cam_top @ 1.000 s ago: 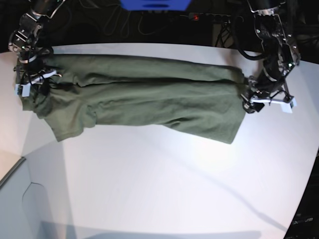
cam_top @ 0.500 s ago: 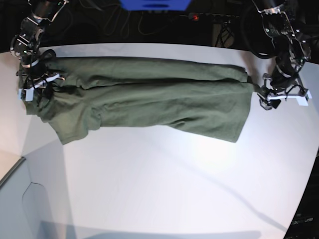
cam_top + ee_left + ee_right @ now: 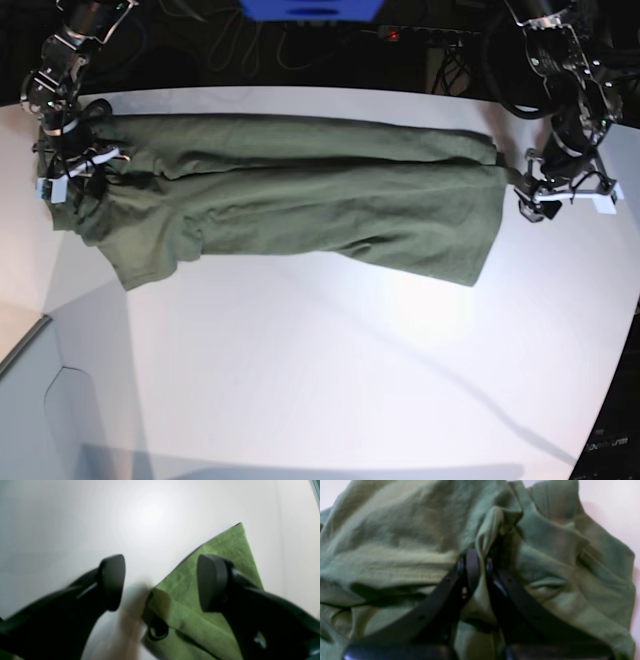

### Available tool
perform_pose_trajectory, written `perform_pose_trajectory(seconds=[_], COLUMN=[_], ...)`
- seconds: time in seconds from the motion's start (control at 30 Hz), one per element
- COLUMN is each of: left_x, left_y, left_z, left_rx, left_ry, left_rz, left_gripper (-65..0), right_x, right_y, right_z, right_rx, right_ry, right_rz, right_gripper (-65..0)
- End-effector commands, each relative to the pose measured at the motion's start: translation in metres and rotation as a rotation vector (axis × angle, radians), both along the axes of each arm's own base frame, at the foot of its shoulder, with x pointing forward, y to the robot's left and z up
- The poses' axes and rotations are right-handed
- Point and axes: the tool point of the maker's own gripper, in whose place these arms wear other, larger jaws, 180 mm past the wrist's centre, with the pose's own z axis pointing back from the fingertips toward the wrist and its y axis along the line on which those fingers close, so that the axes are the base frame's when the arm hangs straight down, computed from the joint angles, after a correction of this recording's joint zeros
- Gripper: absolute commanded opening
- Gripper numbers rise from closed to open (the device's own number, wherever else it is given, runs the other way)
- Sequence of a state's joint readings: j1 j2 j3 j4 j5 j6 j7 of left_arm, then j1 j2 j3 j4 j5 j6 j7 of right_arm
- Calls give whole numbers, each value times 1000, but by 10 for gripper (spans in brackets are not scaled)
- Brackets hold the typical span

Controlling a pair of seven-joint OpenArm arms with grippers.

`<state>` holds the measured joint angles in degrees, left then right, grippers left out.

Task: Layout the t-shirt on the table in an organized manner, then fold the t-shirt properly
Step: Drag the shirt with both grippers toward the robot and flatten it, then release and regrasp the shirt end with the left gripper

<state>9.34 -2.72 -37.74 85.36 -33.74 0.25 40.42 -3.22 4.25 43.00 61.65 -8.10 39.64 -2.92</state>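
We are laying out the t-shirt (image 3: 300, 200): right gripper (image 3: 480, 562) pinches fabric at upper left, left gripper (image 3: 160, 582) gapes empty, probably regrasping the hem next.

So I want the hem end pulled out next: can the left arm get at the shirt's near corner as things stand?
Probably yes: the left gripper is open just beside the t-shirt hem corner, with only bare table between.
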Motion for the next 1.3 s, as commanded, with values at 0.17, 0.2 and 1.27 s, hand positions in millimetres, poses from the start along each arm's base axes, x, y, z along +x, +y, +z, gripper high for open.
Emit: perform_pose_trajectory(seconds=[0.17, 0.2, 1.27], left_x=[9, 9, 17], left_y=[5, 5, 3], left_z=[13, 12, 15], left_rx=[20, 18, 14], left_ry=[-45, -43, -57], left_rz=[3, 1, 0], left_gripper=[-178, -155, -118], right_x=[-3, -3, -3], right_y=[-1, -1, 0], right_z=[-3, -3, -4], right_rx=[-10, -10, -7], right_ry=[31, 31, 31], right_rz=[15, 15, 14], right_gripper=[-650, -650, -650])
